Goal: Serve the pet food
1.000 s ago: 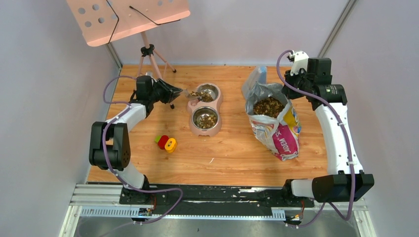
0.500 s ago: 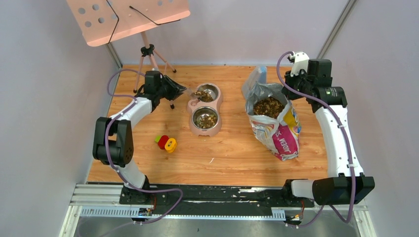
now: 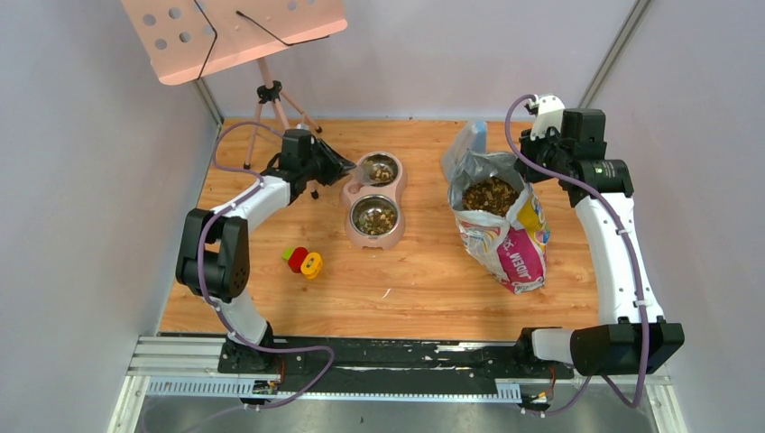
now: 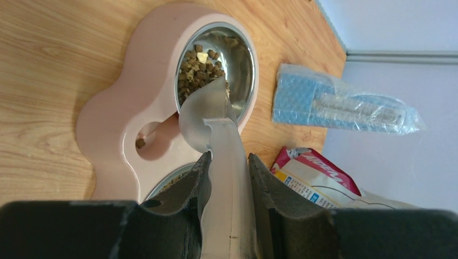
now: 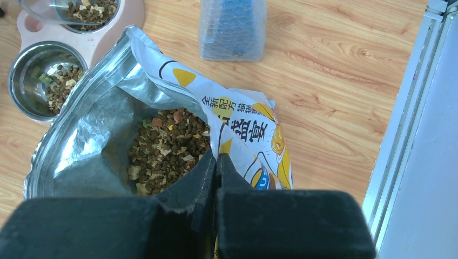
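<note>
My left gripper [image 4: 229,162] is shut on the handle of a translucent scoop [image 4: 208,116], which is tipped on its side over the far bowl [image 3: 381,169] of a pink double feeder [image 4: 119,108]. The scoop looks empty. Pet food [image 4: 197,70] lies in that bowl, and more fills the near bowl [image 3: 374,216]. At the right, the printed bag [image 3: 505,244] stands open with pet food [image 5: 167,148] inside. My right gripper [image 5: 216,159] is shut on the bag's rim.
A red-and-yellow toy [image 3: 304,261] lies left of the feeder. A blue bubble-wrapped packet [image 5: 232,27] sits behind the bag. A pink music stand [image 3: 230,32] on a tripod stands at the back left, close to my left arm. Walls enclose three sides.
My left arm has swung right and farther back, rolling the scoop over. The pet food it carried has dropped into the far bowl. The right arm has not moved.
</note>
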`<state>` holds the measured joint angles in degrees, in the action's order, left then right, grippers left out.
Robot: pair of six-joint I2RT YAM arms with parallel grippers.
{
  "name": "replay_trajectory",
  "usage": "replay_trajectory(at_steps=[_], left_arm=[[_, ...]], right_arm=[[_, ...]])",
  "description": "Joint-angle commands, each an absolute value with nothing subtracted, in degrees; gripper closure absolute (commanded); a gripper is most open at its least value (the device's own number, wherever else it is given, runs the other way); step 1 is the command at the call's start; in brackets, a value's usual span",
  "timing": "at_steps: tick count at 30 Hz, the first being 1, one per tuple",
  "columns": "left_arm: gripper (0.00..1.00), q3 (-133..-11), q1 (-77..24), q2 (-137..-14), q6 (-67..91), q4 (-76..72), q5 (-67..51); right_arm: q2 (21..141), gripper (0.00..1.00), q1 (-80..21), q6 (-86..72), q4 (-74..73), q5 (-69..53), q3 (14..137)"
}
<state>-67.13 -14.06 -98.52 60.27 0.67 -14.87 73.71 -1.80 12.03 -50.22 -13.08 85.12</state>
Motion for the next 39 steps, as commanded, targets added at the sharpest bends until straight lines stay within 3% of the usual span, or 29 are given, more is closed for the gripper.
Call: replay_trajectory(at_steps=[1,22,39], left_arm=[[1.0,-69.0,-15.1,-97.2,58.2,-1.1,-14.3],[1.0,-68.5,-15.6,-91.1,37.5,4.1,-6.6],[1.0,-67.1,-17.3,-86.9,34.1,3.3,-5.8]], right_arm=[[72.1,1.0,-1.9,11.9,-45.1,-13.6,85.1],[71.5,1.0,-1.9,11.4,-44.1,-14.4,83.5],[70.4,1.0,-1.9,11.1,-44.0,-14.6,82.6]])
